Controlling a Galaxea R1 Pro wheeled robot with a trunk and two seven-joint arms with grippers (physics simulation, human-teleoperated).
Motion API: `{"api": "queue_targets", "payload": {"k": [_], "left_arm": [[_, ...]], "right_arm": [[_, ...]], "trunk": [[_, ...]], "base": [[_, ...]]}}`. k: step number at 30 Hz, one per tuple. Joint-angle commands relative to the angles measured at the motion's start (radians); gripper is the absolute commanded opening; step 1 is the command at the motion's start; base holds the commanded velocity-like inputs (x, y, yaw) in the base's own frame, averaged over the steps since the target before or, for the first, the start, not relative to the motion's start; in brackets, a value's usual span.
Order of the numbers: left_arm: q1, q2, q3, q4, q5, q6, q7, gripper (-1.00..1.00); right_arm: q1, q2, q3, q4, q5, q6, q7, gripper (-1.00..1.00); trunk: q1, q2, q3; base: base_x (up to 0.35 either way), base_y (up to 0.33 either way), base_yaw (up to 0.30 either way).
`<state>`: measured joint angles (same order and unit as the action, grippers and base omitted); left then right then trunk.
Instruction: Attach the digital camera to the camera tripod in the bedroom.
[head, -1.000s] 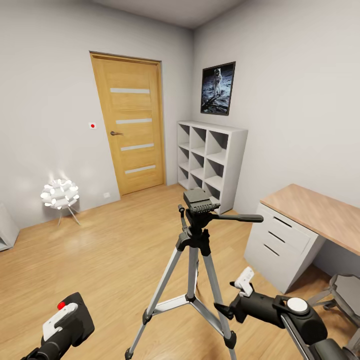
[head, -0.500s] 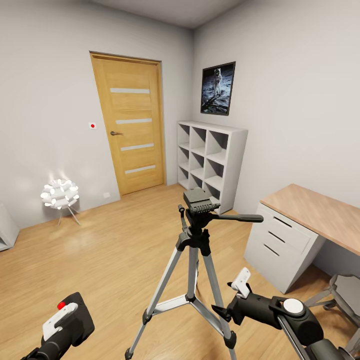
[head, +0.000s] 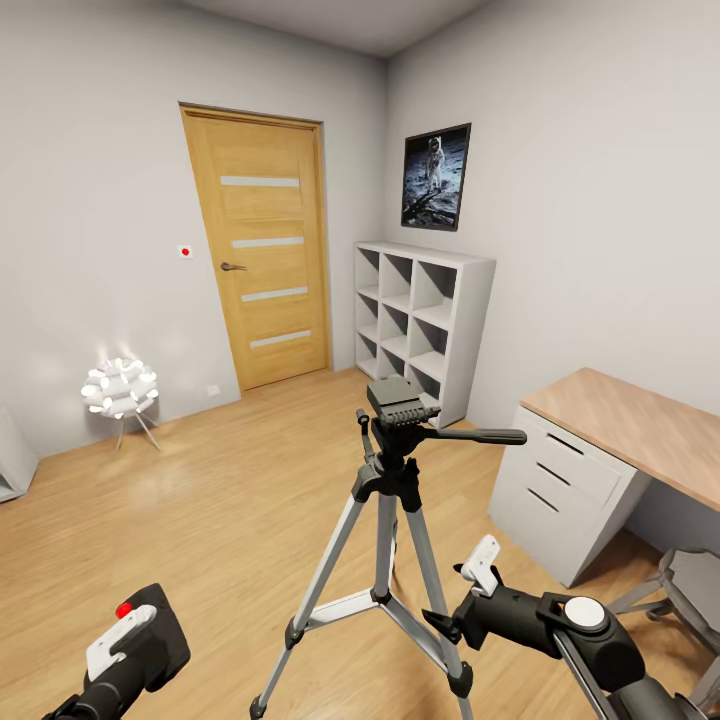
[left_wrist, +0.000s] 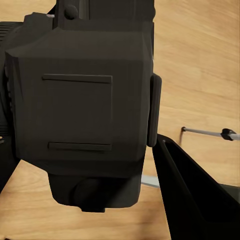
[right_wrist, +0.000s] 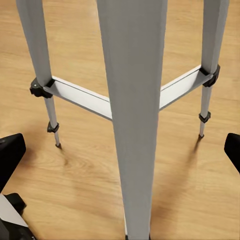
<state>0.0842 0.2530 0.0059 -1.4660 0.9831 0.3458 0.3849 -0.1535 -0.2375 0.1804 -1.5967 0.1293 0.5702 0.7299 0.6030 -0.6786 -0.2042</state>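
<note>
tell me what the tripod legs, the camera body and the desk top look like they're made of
Camera tripod legs: smooth silver metal, probably aluminium, with a soft sheen; black joints look plastic. Digital camera: matte black, likely plastic, no glare. Desk top: light wood or wood-look laminate, faint grain; the render can't settle which.

A wooden door (head: 262, 250), a framed astronaut picture (head: 436, 177), a white cube shelf (head: 421, 323), a lit floor lamp (head: 120, 388) and a wood-topped desk (head: 640, 428) ring the wood floor (head: 210, 520).

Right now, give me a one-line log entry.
left gripper: shut on digital camera | right gripper: open, straddling camera tripod leg | camera: unmounted
</note>
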Motion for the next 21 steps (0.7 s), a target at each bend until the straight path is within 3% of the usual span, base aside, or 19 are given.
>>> {"api": "queue_targets", "payload": {"k": [1, 13, 21], "left_arm": [[0.0, 0.0, 0.001, -0.003, 0.007, 0.004, 0.005, -1.0], [0.0, 0.0, 0.0, -0.005, 0.007, 0.004, 0.005, -1.0], [0.0, 0.0, 0.0, -0.005, 0.007, 0.004, 0.005, -1.0]], "right_arm": [[-0.001, 0.0, 0.002, -0.001, 0.01, 0.001, 0.006, 1.0], [-0.009, 0.003, 0.001, 0.074, 0.011, -0.056, 0.005, 1.0], [-0.012, 0.031, 0.001, 0.102, 0.012, -0.07, 0.0, 1.0]], "trunk": [[0.0, -0.001, -0.001], [0.0, -0.001, -0.001], [0.0, -0.001, -0.001]], "base": [[0.0, 0.0, 0.0], [0.0, 0.0, 0.0], [0.0, 0.0, 0.0]]}}
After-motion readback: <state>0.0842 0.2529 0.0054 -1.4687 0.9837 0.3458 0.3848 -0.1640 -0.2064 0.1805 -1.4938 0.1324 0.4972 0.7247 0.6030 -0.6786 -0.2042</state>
